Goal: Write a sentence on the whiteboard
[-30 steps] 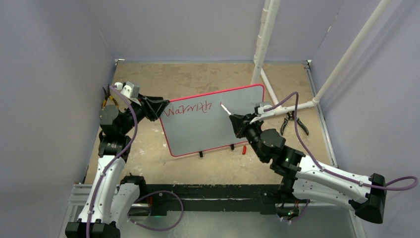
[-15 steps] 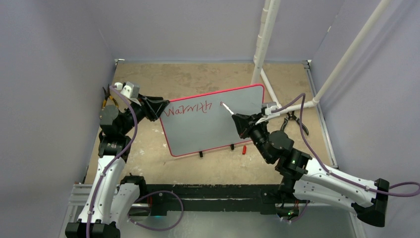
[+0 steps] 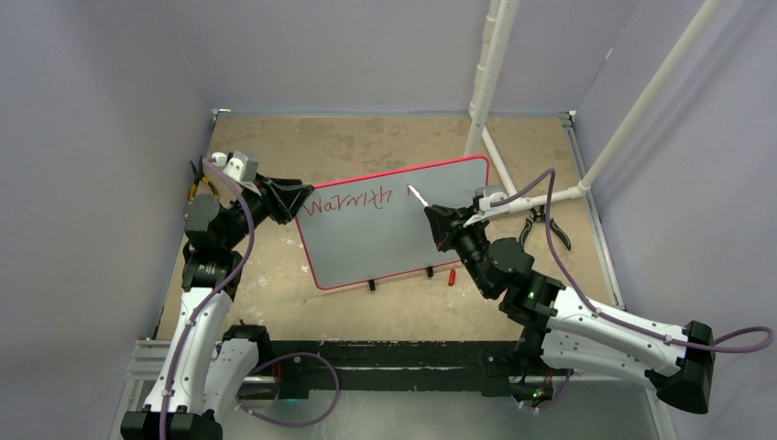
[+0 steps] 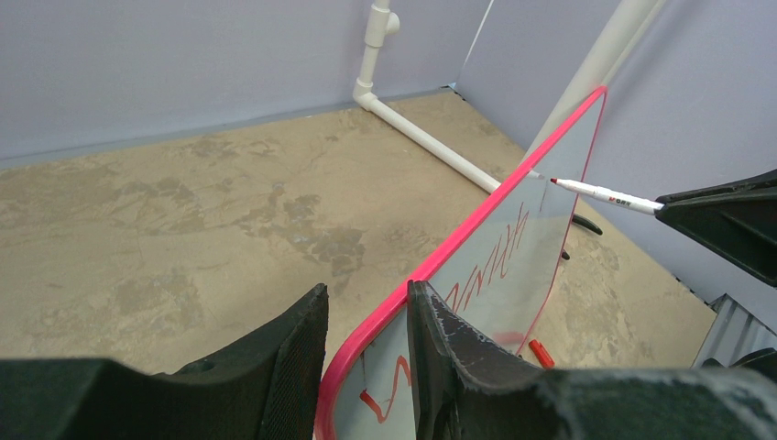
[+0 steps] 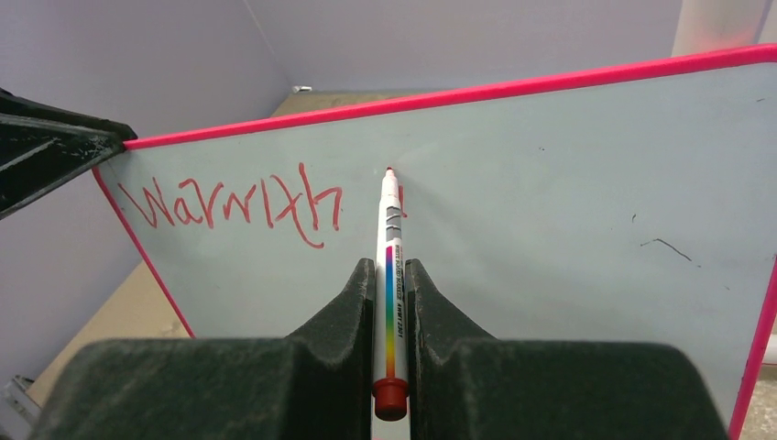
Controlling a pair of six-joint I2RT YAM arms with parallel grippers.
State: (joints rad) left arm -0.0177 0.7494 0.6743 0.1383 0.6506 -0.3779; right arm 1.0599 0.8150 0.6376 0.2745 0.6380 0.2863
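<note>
The whiteboard (image 3: 394,240) stands tilted on its black feet, red-rimmed. The sentence (image 3: 346,203) shows as one red word, "Warmth", along the top left, also in the right wrist view (image 5: 238,203) and the left wrist view (image 4: 495,261). My left gripper (image 3: 295,200) (image 4: 366,298) clamps the board's left top corner, one finger on each side of the rim (image 4: 458,240). My right gripper (image 3: 431,215) (image 5: 389,266) is shut on a white marker (image 5: 389,229) (image 3: 418,196). The marker's red tip touches the board just right of the word, by a short red stroke.
A red marker cap (image 3: 453,275) lies on the table by the board's right foot. Black pliers (image 3: 541,225) lie to the right of the board. A white pipe frame (image 3: 490,73) rises behind the board's right end. Walls close in on three sides.
My right arm swung a little right and came back left. The marker tip stays at the board right of "Warmth", now slightly higher. The left arm and board have not moved.
</note>
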